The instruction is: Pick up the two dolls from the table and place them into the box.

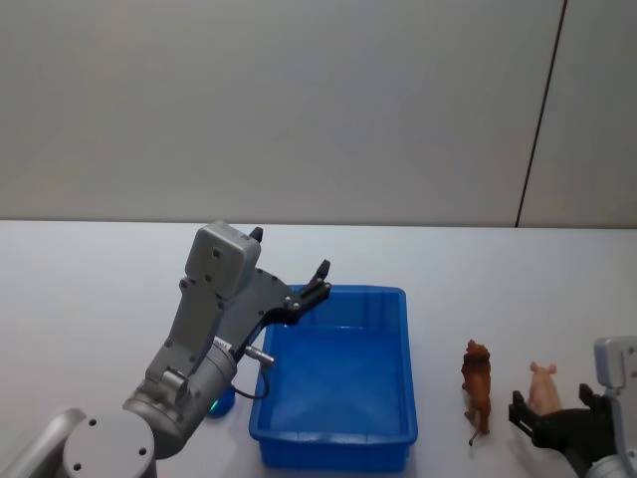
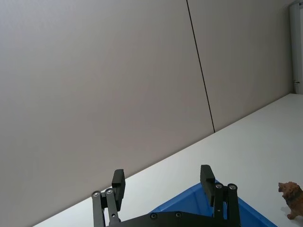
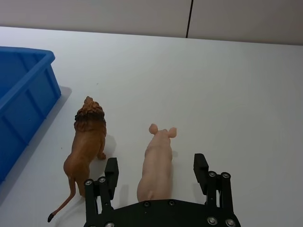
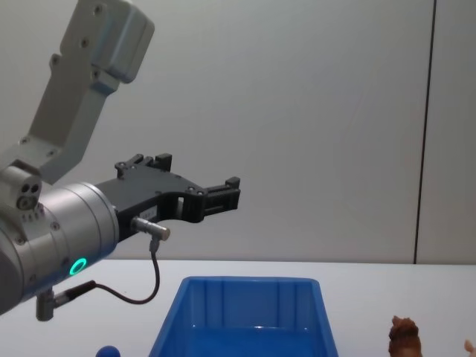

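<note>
- The left arm is bent up at the elbow, all grey metal casing. Its forearm reaches forward so the left gripper (image 1: 320, 274) hangs in the air above the left rim of the box (image 1: 333, 438). The black fingers are spread wide with nothing between them.
- The right gripper (image 3: 156, 165) is down low over the table (image 1: 100, 299), on the robot's right of the box and out past the lion. It's spread open too, with the pig's (image 3: 157, 150) back end sitting between the two fingers. I can't see either finger actually touching it.
- The pig stands on the table and looks like smooth pale pink plastic, with a rounded body and small ears. Its snout points away from the robot.
- The lion (image 3: 87, 142) stands between the pig and the box, clear of both. It's orange-brown with a darker, shaggy moulded mane and a thin tail with a dark tip.
- The box is bright blue glossy plastic, rectangular, with sloped walls and a thick rim.
</note>
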Robot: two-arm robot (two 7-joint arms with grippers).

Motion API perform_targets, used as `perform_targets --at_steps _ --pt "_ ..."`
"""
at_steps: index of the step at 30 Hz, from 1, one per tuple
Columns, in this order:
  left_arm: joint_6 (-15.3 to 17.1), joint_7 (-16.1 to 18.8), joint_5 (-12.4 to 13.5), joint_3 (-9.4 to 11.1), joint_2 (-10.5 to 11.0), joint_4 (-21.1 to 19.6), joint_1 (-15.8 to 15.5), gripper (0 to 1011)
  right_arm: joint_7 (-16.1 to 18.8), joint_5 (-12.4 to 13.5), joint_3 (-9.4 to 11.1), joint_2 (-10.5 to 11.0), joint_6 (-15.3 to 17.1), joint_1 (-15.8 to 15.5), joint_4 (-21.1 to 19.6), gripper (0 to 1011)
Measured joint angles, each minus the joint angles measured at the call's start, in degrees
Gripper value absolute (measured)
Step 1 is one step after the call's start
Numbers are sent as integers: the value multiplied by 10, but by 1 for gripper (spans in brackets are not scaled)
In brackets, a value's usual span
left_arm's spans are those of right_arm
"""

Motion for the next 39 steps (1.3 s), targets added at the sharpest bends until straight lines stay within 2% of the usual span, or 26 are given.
perform_targets --at_steps 3,10,13,14,19,23,28,39 --pt "0 0 0 0 0 0 0 1001 1 -1 -1 -3 -1 3 6 960" --pt "0 0 0 0 0 0 0 1001 1 -3 -2 -14 3 15 32 755" --pt "0 0 0 0 0 0 0 1001 1 -3 -2 -17 6 18 40 704" --pt "0 0 0 0 0 0 0 1001 0 -3 -2 -18 7 19 42 643" --pt "0 0 0 0 0 0 0 1001 -3 -4 -2 -23 10 24 52 474" --pt "0 0 0 0 0 0 0 1001 -4 -7 -2 -25 9 25 54 380" --pt "0 0 0 0 0 0 0 1001 -5 -13 -2 -26 0 25 50 380" --pt "0 0 0 0 0 0 0 1001 9 -39 -2 -23 -37 17 10 380"
